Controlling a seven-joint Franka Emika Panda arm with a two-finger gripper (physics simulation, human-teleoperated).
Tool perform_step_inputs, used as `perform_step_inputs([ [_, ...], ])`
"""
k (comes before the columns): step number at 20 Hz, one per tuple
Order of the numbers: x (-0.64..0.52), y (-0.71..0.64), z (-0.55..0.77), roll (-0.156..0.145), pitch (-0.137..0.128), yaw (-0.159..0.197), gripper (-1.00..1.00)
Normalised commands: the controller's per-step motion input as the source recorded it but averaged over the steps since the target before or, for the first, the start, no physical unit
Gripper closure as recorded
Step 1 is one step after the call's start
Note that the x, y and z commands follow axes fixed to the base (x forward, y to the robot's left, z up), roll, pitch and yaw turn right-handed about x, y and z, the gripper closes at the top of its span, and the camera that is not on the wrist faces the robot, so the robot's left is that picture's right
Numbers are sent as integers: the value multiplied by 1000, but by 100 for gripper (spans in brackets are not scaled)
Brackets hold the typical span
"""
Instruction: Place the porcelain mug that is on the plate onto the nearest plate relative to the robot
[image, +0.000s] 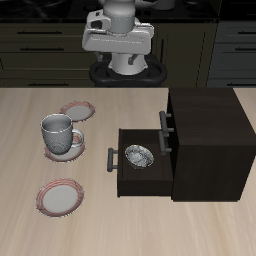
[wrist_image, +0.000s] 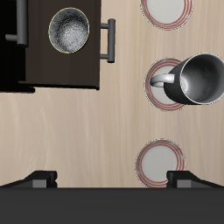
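The porcelain mug (image: 58, 134) sat upright on the middle plate (image: 68, 152) of three identical red-rimmed saucers, at centre left of the exterior frame, with the task not visibly begun: nothing had been lifted. The gripper (wrist_image: 112, 179) hung high above the table at the back, its two fingertips wide apart and holding nothing. The nearest plate (image: 76, 108), just above the mug in that frame and closest to the robot's base, lay bare and ready to receive it (its pale centre showed clearly in the wrist view (wrist_image: 159, 163)). A third saucer (image: 59, 196), toward the lower left near the table's front edge, was also bare. At centre right, the dark cabinet (image: 205, 130) had its drawer (image: 135, 172) pulled open, a small patterned grey bowl (image: 138, 155) resting inside. Judging from this, approach, grasp, lift and placement all remained to be done.
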Motion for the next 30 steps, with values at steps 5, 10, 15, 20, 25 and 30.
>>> perform_step_inputs([
  [5, 101, -459, -11, -29, -8, 23, -100],
  [10, 103, -497, 43, -27, -15, -3, -100],
  [15, 186, -574, 13, -10, -16, 40, -100],
  [20, 120, -528, -5, -3, 22, -8, -100],
  [25, 123, -568, 51, 12, -20, 21, -100],
  [30, 118, -430, -9, -24, -18, -15, -100],
])
